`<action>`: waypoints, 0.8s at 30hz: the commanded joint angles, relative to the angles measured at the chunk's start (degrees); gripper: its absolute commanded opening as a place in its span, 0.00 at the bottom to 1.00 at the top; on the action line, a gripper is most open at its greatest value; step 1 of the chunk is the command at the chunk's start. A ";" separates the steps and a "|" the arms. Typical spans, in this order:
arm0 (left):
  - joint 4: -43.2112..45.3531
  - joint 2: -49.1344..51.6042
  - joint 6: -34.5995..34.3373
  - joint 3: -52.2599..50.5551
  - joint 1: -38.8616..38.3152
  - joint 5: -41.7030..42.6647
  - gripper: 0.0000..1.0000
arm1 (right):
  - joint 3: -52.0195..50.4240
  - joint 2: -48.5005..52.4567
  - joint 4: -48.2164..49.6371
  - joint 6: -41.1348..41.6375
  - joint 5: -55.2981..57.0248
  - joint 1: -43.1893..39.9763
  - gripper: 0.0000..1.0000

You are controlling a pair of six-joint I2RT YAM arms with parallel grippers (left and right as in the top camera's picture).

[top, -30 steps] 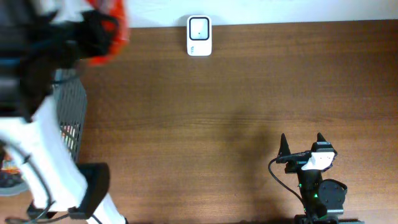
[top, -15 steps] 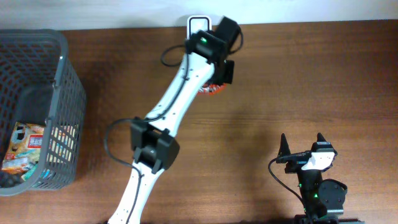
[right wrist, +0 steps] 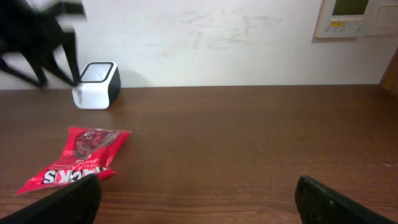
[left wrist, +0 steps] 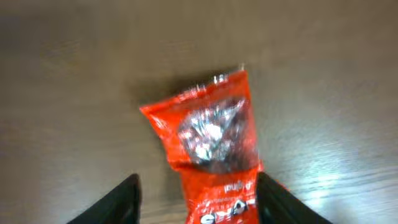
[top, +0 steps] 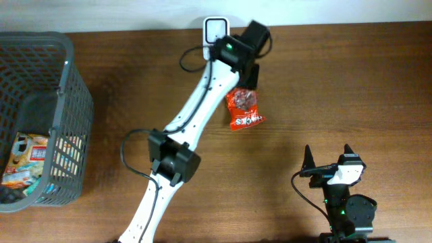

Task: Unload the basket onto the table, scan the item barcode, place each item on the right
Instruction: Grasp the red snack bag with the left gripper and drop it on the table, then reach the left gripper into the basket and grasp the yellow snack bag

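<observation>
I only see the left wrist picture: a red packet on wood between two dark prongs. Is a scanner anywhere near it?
Observer: Yes. A small white scanner stands at the table's far edge, a little beyond the packet.
Operator: Is the packet held up or lying down?
Observer: Lying flat on the table, as the right wrist view shows. The left gripper is open above it.
Operator: Where is the other arm?
Observer: The right gripper rests open at the near right, well apart from the packet.
Operator: Anything else around?
Observer: A grey basket at the left, with more packets inside.
</observation>
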 commanded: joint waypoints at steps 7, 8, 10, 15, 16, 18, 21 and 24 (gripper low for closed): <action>-9.29 -18.99 3.21 17.42 20.48 -2.12 0.73 | -0.46 -0.22 -0.09 0.22 0.46 0.37 0.98; -10.01 -21.99 3.21 17.40 24.68 -2.12 0.74 | -0.46 -0.22 -0.11 0.22 0.48 0.37 0.98; -13.29 -28.06 3.19 17.40 36.30 -2.16 0.79 | -0.46 -0.22 -0.09 0.22 0.48 0.37 0.98; -13.42 -30.97 3.26 16.74 55.71 -2.10 0.99 | -0.46 -0.22 -0.11 0.22 0.48 0.37 0.98; -13.42 -30.97 3.26 14.25 59.34 -2.12 0.99 | -0.46 -0.22 -0.09 0.22 0.48 0.37 0.98; -13.42 -30.97 3.26 8.15 62.34 -2.14 0.99 | -0.46 -0.22 -0.11 0.22 0.48 0.37 0.98; -13.33 -30.95 3.19 -3.85 64.59 -2.21 0.99 | -0.46 -0.22 -0.09 0.22 0.46 0.37 0.98; -8.92 -30.91 3.19 -19.67 65.96 -2.19 0.99 | -0.46 -0.22 -0.11 0.22 0.48 0.37 0.98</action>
